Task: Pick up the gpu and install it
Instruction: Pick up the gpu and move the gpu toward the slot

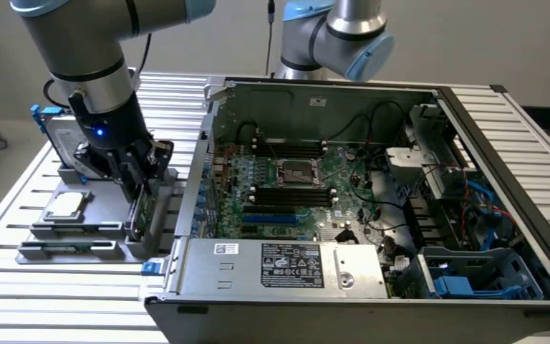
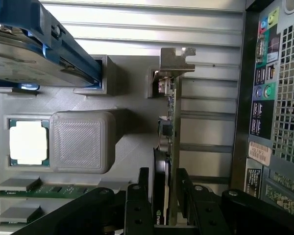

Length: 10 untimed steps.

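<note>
The gpu [image 2: 167,147] stands on its long edge in a slot of the grey holder [image 1: 74,252]. It has green board on one face, black cover on the other and a silver bracket [image 2: 176,58] at one end. In ext. view it's at 9 o'clk off the PC case [image 1: 504,165], just beside the case wall, outside it.

The gripper [image 1: 140,189] comes down over the card from 12 o'clk w/ jaws part open. One of its fingers [image 2: 138,205] is on each side of the gpu, close to both faces. No clamp visible; the card rests in its slot and nothing is held.

Round the gpu, ext. view:
- processor chip [image 1: 66,206] at 9 o'clk, flat in its own recess
- hard drive [image 1: 57,136] in blue frame at 11 o'clk, upright
- RAM sticks [image 1: 65,249] at 8 o'clk, standing upright

The holder sits on a slatted alu table [image 1: 26,301].

At 3 o'clk the case lies open, motherboard [image 1: 285,190] exposed w/ black + blue slots. The power supply [image 1: 285,265] runs along the case's 6 o'clk edge. A second arm [image 1: 337,36] is at 12 o'clk behind the case. In wrist view the case's rear port panel [image 2: 264,98] runs alongside the card, apart from it.
</note>
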Available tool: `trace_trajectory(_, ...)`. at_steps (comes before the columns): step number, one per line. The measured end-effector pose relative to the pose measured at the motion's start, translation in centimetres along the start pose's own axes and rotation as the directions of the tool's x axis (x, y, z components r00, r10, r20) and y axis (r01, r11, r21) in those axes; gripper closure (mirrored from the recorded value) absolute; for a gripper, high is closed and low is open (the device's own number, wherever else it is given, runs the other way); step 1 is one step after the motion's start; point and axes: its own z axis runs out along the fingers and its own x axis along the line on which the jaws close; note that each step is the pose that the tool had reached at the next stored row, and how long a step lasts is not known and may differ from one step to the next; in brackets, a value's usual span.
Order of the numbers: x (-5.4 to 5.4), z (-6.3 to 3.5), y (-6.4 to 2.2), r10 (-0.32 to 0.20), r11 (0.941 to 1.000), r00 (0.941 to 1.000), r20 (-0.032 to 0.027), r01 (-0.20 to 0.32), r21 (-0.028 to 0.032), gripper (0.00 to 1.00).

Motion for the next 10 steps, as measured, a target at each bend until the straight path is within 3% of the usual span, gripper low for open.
trace_trajectory(10,0.06,0.16,0.10,-0.003,1.0000,1.0000,0.0029,0.003,-0.0008,0.66)
